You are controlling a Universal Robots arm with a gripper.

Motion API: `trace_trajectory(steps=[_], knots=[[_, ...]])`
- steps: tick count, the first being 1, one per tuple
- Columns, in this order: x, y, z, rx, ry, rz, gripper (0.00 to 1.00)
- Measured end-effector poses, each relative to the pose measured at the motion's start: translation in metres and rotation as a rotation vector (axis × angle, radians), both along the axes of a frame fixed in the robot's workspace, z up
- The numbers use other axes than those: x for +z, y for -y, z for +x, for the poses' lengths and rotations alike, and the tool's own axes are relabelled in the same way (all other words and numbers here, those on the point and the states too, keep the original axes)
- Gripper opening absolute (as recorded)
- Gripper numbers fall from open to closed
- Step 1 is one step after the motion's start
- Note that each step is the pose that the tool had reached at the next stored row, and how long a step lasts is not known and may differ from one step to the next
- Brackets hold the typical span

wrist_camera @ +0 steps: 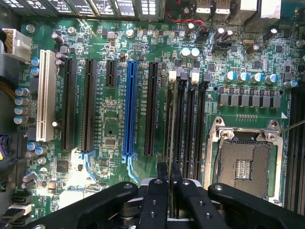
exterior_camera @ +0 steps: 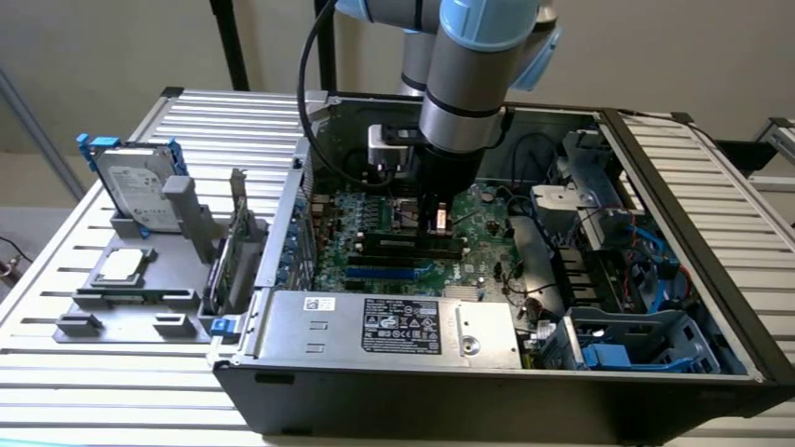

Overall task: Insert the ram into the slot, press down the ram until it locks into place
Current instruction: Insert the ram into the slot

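While claw (wrist_camera: 168, 168) grips ram (wrist_camera: 168, 183) (wrist view), slot (wrist_camera: 179, 119) beneath.

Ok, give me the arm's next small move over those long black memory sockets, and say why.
Probably a slow, straight descent: the black gripper hangs close above a long narrow black memory slot, lined up along its length.
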State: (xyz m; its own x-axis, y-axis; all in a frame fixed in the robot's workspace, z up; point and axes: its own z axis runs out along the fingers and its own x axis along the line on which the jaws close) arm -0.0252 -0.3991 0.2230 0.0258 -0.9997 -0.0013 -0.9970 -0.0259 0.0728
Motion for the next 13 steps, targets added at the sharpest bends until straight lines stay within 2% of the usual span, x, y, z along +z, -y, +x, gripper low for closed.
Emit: trace_trajectory(steps=[13], knots=[[-0.0010,-0.0003,0.0004,0.000,-0.0002,-0.0005,0.14]])
